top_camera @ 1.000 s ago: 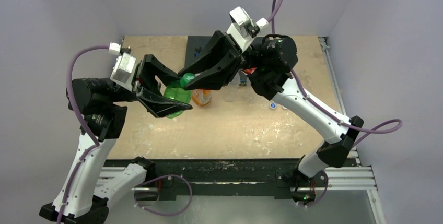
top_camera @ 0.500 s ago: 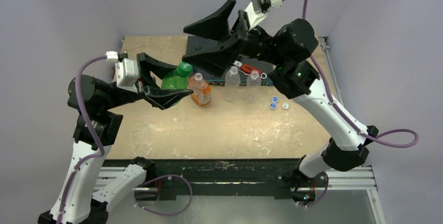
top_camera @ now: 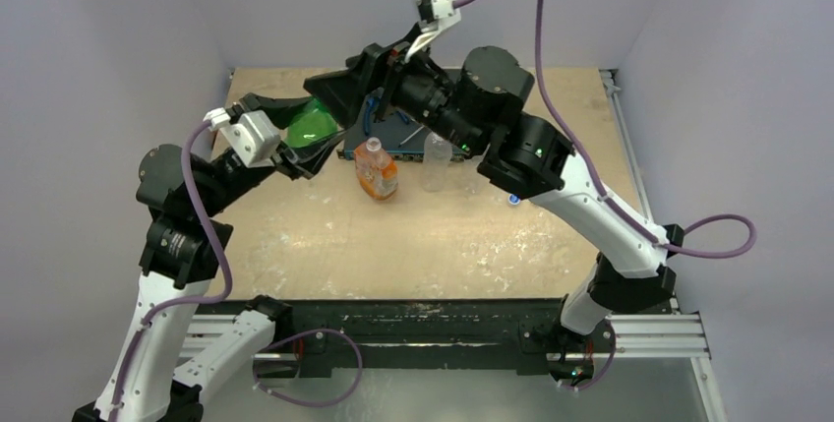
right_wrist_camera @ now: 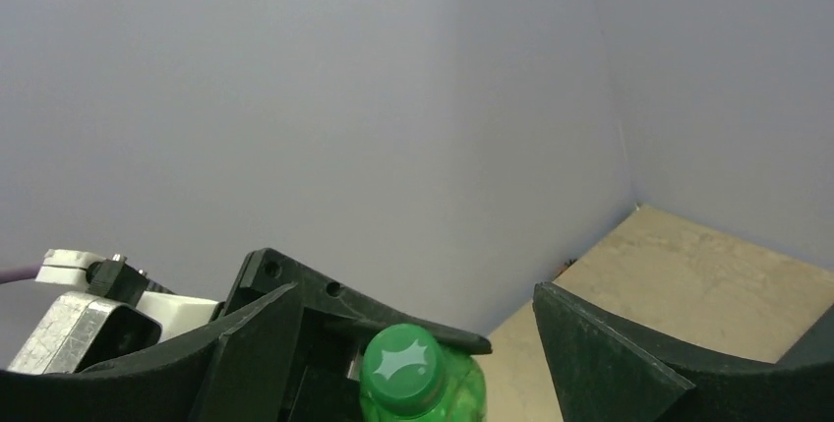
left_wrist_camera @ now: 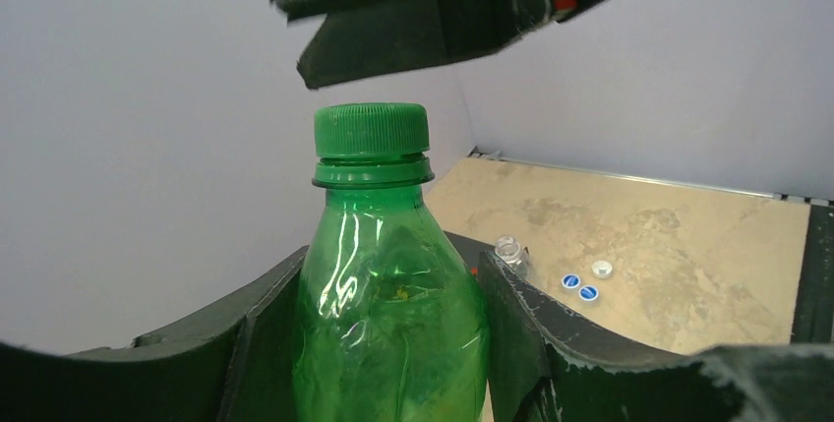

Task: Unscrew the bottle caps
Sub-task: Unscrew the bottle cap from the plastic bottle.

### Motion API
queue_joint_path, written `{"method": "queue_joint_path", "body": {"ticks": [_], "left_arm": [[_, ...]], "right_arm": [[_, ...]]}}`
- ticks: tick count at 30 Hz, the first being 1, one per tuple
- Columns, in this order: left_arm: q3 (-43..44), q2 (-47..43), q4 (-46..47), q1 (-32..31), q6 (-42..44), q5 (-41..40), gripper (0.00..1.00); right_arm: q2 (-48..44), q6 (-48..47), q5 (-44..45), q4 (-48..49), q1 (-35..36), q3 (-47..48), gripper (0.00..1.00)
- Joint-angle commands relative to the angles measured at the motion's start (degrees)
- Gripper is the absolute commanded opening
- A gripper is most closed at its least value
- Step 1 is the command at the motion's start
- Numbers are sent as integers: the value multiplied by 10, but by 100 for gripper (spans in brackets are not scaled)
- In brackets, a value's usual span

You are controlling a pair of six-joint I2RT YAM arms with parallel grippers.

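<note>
Left gripper [top_camera: 295, 134]: clamped around the belly of the green bottle [left_wrist_camera: 388, 324], which is held off the table near its back-left corner. The bottle is translucent and crinkled, and its ribbed green cap [left_wrist_camera: 372, 132] is screwed on above a neck ring. Right gripper [right_wrist_camera: 425, 338]: fingers spread wide, nothing held, poised just above the cap. It is judged best lowered squarely over the rim and closed firmly, the body being kept from twisting; three loose caps [left_wrist_camera: 588, 293] are noted on the table to the right.

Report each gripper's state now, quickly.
Left gripper: closed on the green bottle.
Right gripper: open, poised over the green cap, not gripping it.
</note>
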Motion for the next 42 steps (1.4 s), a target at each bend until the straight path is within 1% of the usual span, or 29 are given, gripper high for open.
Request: {"method": "queue_joint_path", "body": {"ticks": [1,5,11,14,17,20,23,27,30,36,38,39,40,41,42], "left_arm": [[6,7,2,2,22,-52,0],[18,18,-11,2,14,-87,0],[18,17,-5,2,4,-89,0],[17,17,-2,2,1,-92,0],[17,15,2,2,-2,-89,0],[18,12,8,2,-6,-88,0],[19,11,11,3,-11,-82,0],[21,9,11,2,-17,-78,0],[20,7,9,2,-17,-76,0],[20,4,12,2,-16,-70,0],[20,3,12,2,-19,-67,0],[20,3,12,2,-20,-66,0],[19,3,12,2,-20,-66,0],[19,4,11,2,-19,-66,0],[18,3,10,2,-19,-66,0]], "right_arm": [[17,-30,80,1,33,36,87],[17,-39,103,33,46,19,78],[17,-37,115,56,47,7,66],[21,-36,121,55,47,9,66],[26,-34,138,48,47,9,71],[23,-30,136,62,47,-6,72],[28,-25,129,64,47,-4,69],[40,-14,116,58,47,8,60],[41,-9,111,61,47,7,56],[48,-6,125,54,46,6,59],[46,-5,126,58,46,2,58],[46,-5,125,60,46,2,57],[44,-5,123,64,46,0,53],[39,-5,123,74,46,-8,49],[34,-5,122,85,46,-18,43]]}}
